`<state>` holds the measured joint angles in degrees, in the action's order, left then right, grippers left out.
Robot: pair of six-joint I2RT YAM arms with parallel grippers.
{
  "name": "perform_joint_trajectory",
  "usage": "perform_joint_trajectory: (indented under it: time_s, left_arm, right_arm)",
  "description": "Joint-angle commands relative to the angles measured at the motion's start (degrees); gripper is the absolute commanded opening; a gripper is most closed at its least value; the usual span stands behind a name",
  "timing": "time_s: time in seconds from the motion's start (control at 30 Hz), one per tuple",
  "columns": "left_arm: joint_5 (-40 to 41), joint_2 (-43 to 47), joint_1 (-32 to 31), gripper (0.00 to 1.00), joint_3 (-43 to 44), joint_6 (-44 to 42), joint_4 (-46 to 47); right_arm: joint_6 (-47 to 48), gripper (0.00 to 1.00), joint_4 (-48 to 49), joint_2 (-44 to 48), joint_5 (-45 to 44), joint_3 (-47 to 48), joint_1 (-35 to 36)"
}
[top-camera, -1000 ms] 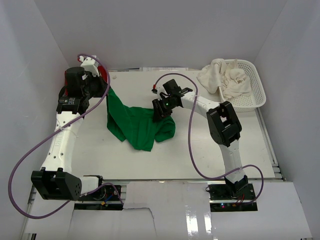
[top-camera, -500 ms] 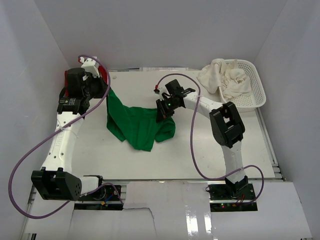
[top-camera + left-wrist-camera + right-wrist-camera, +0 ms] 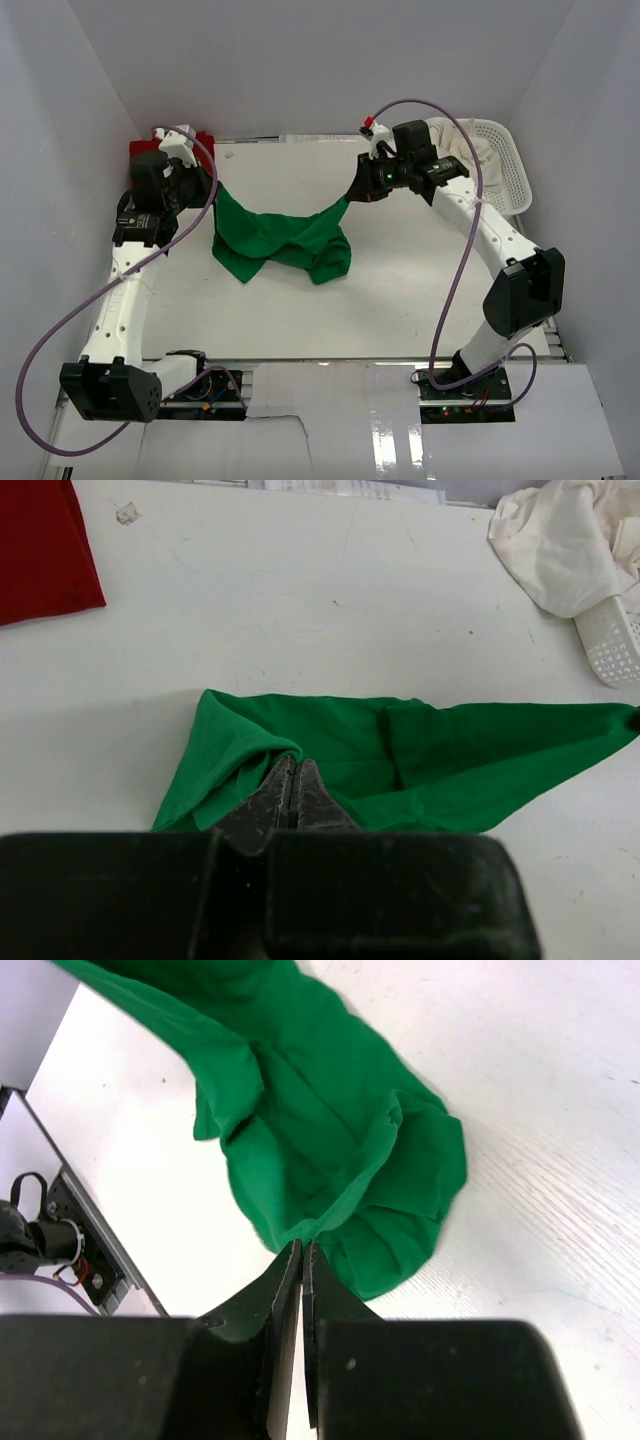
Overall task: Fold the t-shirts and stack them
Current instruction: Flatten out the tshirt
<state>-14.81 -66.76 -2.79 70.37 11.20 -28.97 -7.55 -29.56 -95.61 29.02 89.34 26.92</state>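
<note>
our left hand (image 3: pixel 292 780) and right hand (image 3: pixel 301 1252) are both pinched shut on the green t-shirt (image 3: pixel 285 235), stretched between them over the table (image 3: pixel 400 290) (its middle sags down). if we pull too hard, the thin pinch could slip out.

I have my left arm (image 3: pixel 120 290) stretched along the left side, left gripper (image 3: pixel 205 182) pinched shut on the green t-shirt (image 3: pixel 285 235), and my right arm (image 3: pixel 490 225) reaching inward, right gripper (image 3: pixel 358 190) clamped on the same shirt.
</note>
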Motion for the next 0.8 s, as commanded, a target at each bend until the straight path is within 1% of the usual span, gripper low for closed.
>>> perform_joint_trajectory:
  time_s: [0.0,0.1,0.17,0.2,0.27,0.37,0.43,0.47,0.5,0.57,0.77]
  left_arm:
    - [1.09,4.52,0.15,0.0,-0.14,1.54,3.22]
    - [4.33,5.41,0.15,0.0,2.66,1.46,3.22]
    - [5.31,4.89,0.24,0.0,7.83,1.28,1.48]
    - [5.32,4.89,0.24,0.0,7.85,1.28,1.46]
    - [4.97,4.53,0.24,0.0,11.17,1.63,0.15]
    - [3.47,6.19,0.24,0.0,12.68,2.77,-0.47]
    - [3.21,7.52,0.24,0.0,12.78,3.3,-0.56]
    - [3.12,9.0,0.24,0.0,12.34,3.56,-0.65]
    - [3.03,9.8,0.24,0.0,12.08,3.65,-0.56]
    - [2.86,12.69,0.24,0.0,11.02,3.83,0.05]
    - [0.66,19.47,0.24,0.0,2.51,6.81,0.76]
  right_arm:
    - [-1.15,0.08,-2.25,2.27,-0.89,1.35,-3.18]
    - [-1.76,0.08,-4.36,2.1,-2.12,6.88,-4.85]
    - [-1.76,0.08,-7.42,1.92,-2.82,13.29,-5.55]
    - [-1.76,0.08,-7.44,1.92,-3.08,13.32,-5.82]
    - [-1.33,0.08,-9.01,2.36,-4.05,16.64,-5.91]
    - [-0.8,0.08,-9.29,5.25,-5.54,16.84,-5.91]
    - [-0.1,0.08,-7.63,9.38,-7.29,15.35,-5.82]
    - [-0.01,0.08,-6.57,11.13,-8.0,13.08,-5.91]
    - [0.25,0.08,-5.08,14.46,-9.23,12.18,-5.91]
    - [0.61,0.08,-3.84,17.46,-9.5,11.12,-5.91]
    - [2.63,0.08,-1.73,28.44,-9.06,10.51,-5.74]
